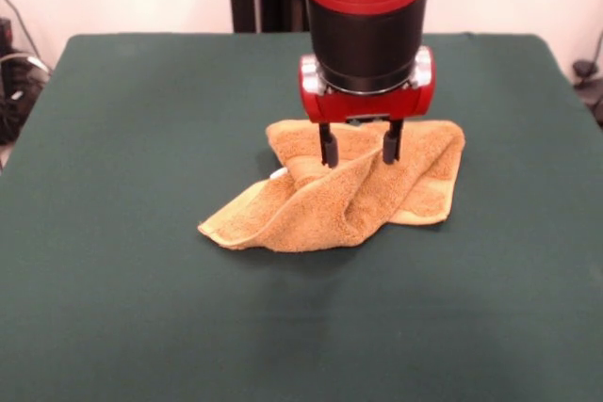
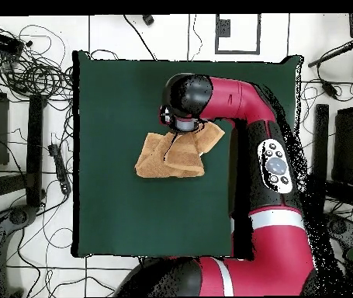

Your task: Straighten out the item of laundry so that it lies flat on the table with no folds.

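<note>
The golden-tan towel lies crumpled near the middle of the dark green table, with a raised fold running across it and a bit of white tag at its left side. My gripper hangs straight above the towel's near edge, its two black fingers spread apart and well above the cloth, with nothing between them. In the overhead view the towel shows beside the arm's wrist, which hides the gripper and part of the cloth.
The red arm reaches over the table's right side in the overhead view. Cables and stands lie on the floor around the table.
</note>
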You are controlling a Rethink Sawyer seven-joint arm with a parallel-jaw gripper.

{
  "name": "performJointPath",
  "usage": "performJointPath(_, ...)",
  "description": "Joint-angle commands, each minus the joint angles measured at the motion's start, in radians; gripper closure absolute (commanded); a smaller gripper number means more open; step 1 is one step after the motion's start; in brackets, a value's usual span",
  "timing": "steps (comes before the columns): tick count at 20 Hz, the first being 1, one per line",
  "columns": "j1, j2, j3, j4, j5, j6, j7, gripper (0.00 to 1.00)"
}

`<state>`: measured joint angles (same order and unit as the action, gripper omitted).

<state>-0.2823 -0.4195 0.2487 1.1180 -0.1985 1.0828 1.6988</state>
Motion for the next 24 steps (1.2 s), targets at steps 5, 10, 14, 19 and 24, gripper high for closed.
performJointPath(5, 0.033, 0.003, 0.012, 0.039, 0.03, -0.048, 0.144, 0.0)
performJointPath(10, 0.026, 0.01, 0.014, 0.042, 0.026, -0.063, 0.135, 0.0)
performJointPath(14, 0.016, 0.077, 0.009, 0.014, -0.002, -0.108, 0.117, 0.0)
performJointPath(19, 0.001, 0.123, 0.009, 0.034, -0.023, -0.202, 0.107, 0.0)
performJointPath(24, -0.008, 0.134, 0.008, 0.058, -0.019, -0.245, 0.1, 0.0)
